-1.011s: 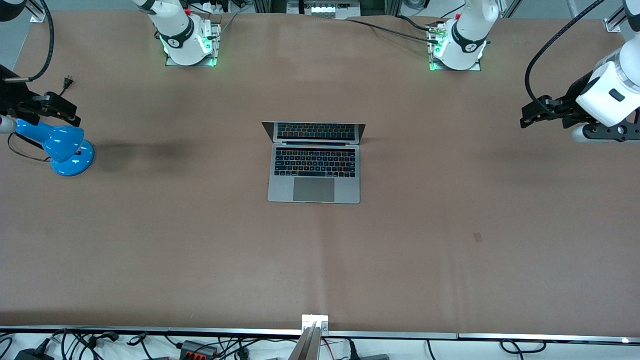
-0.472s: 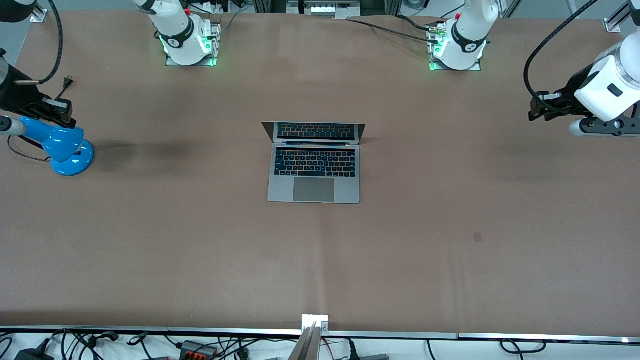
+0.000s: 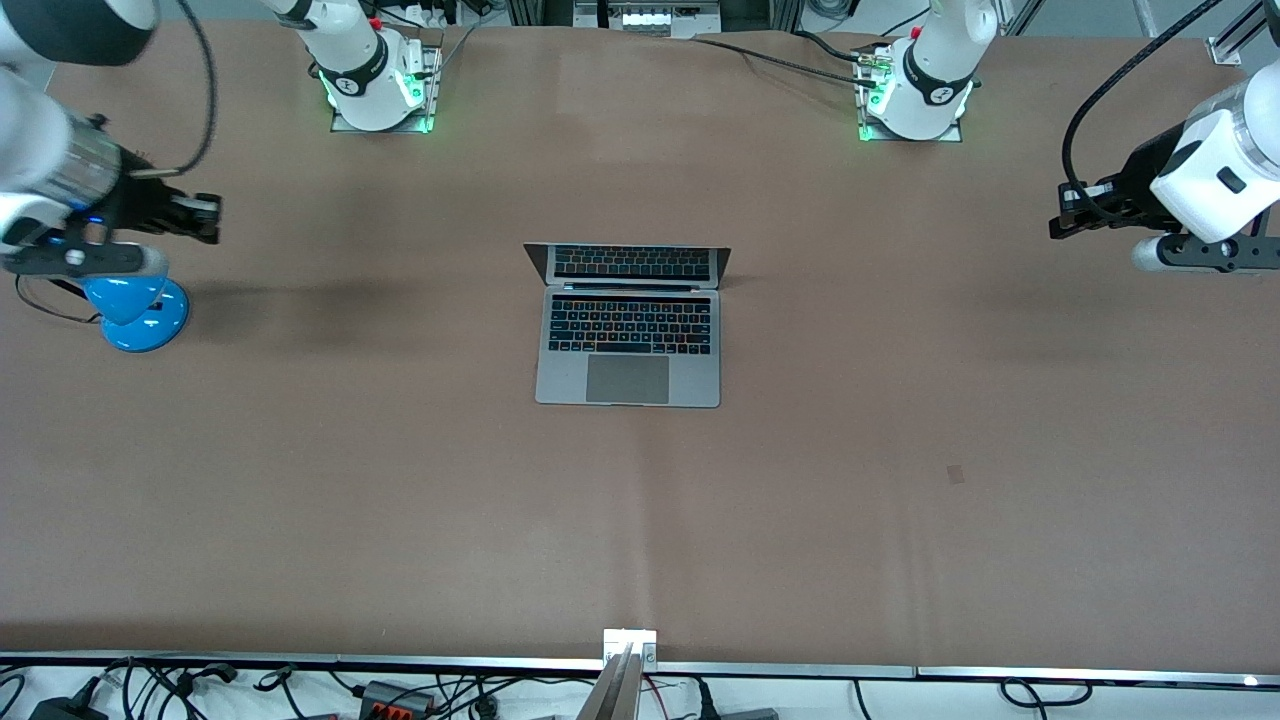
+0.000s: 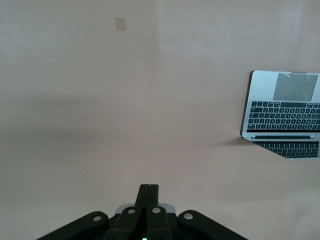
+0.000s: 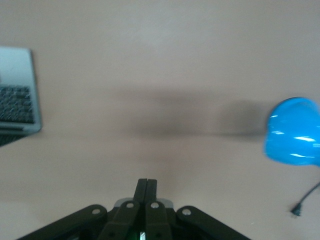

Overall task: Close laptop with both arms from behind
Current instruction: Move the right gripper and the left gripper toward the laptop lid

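Both grippers have clenched empty since the earlier frame, and the right gripper at the frame's left edge has swung inward above the blue lamp. One laptop sits open at the frame's center, lid upright, well apart from either arm. At the right edge hangs the left gripper, fingers pressed together. Two arms, one lamp. Risk: uneven pushes could skid or twist the laptop; the lamp's cord, possibly near the right arm, might snag.
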Controlling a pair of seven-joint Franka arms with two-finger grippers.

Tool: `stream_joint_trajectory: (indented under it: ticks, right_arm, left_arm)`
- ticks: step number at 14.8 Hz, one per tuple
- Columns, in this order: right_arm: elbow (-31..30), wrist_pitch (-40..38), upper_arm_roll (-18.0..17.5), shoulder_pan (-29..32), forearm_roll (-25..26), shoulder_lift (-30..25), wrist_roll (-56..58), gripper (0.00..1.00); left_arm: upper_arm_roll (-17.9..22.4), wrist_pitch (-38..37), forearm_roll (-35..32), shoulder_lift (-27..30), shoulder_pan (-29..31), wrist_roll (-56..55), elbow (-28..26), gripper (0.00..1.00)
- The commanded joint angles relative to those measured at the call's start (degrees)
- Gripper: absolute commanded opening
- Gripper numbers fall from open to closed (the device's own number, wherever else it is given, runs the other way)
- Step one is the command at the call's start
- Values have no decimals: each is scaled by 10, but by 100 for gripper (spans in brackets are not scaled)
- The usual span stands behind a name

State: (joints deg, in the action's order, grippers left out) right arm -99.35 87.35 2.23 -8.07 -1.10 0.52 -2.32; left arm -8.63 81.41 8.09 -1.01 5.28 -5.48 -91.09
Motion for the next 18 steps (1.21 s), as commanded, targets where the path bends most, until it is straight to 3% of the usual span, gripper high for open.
stream_joint_trajectory:
  ticks: [1, 6, 9, 11, 13, 18]
  right_arm:
    - [-4, -13, 3, -18, -49, 16, -8, 0]
    - [-51, -14, 3, -41, -128, 13, -8, 0]
    - [-107, 3, 3, -62, -201, 14, -5, 0]
    - [-139, 35, 3, -102, -217, 14, -7, 0]
    - [-169, 67, 3, -131, -226, 17, -6, 0]
    - [-220, 173, 4, -236, -239, 32, -28, 0]
  left_arm:
    - [-40, -26, 19, 0, -7, -11, -1, 0]
    - [-126, 29, 56, -55, -11, -47, -14, 0]
    - [-171, 73, 76, -79, -10, -64, -64, 0]
    - [-189, 147, 121, -59, -9, -88, -143, 0]
    - [-233, 217, 128, -54, -8, -126, -190, 0]
    - [-285, 282, 149, -75, -10, -146, -225, 0]
